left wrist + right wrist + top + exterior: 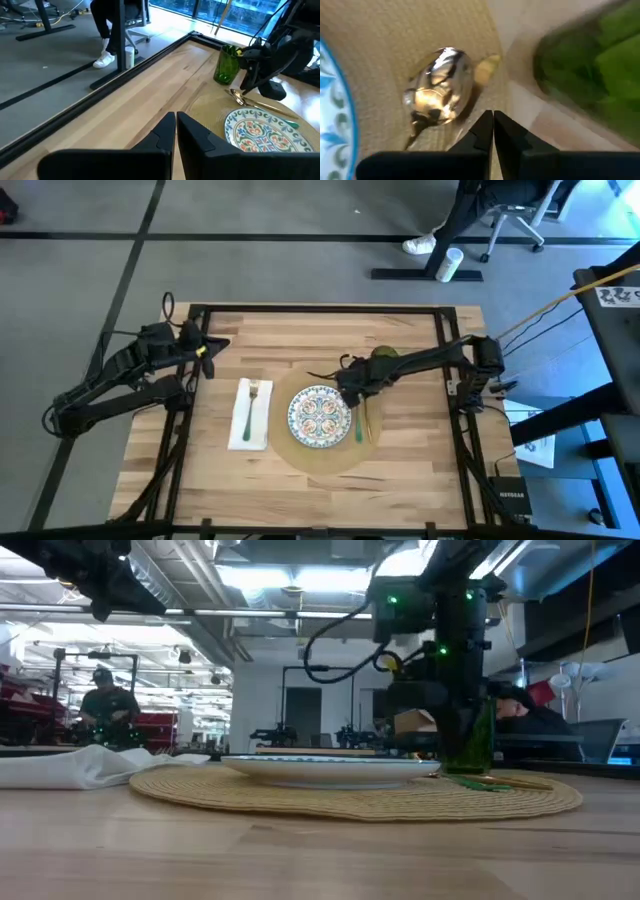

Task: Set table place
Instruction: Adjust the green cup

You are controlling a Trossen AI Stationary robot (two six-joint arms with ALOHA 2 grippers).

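At the middle of the tabletop [400, 330] lies the round tan placemat [320, 458], with a patterned plate [318, 418] resting on it, slightly left of the mat's centre. Just right of the plate, on the mat, lie a green-handled spoon and a gold knife [440, 87], side by side; the spoon's bowl points toward the far edge. A green glass [227, 63] stands at the far right rim of the mat. Left of the mat, well clear of the plate, a white napkin [250, 416] lies flat on the wood with a green-handled fork [249, 408] on top of it.

The right gripper [493, 125] hangs low over the far right part of the mat, just beyond the spoon's bowl and close beside the glass. Its jaws are pressed together, with only a thin slit between the tips, and they hold nothing.

The left gripper [175, 131] waits over the far left corner of the tabletop, apart from every piece of the setting. Its jaws are likewise closed and empty.

Beyond the far edge, on the grey floor, a person's leg with a white shoe [420, 245] shows next to an office chair [515, 220].
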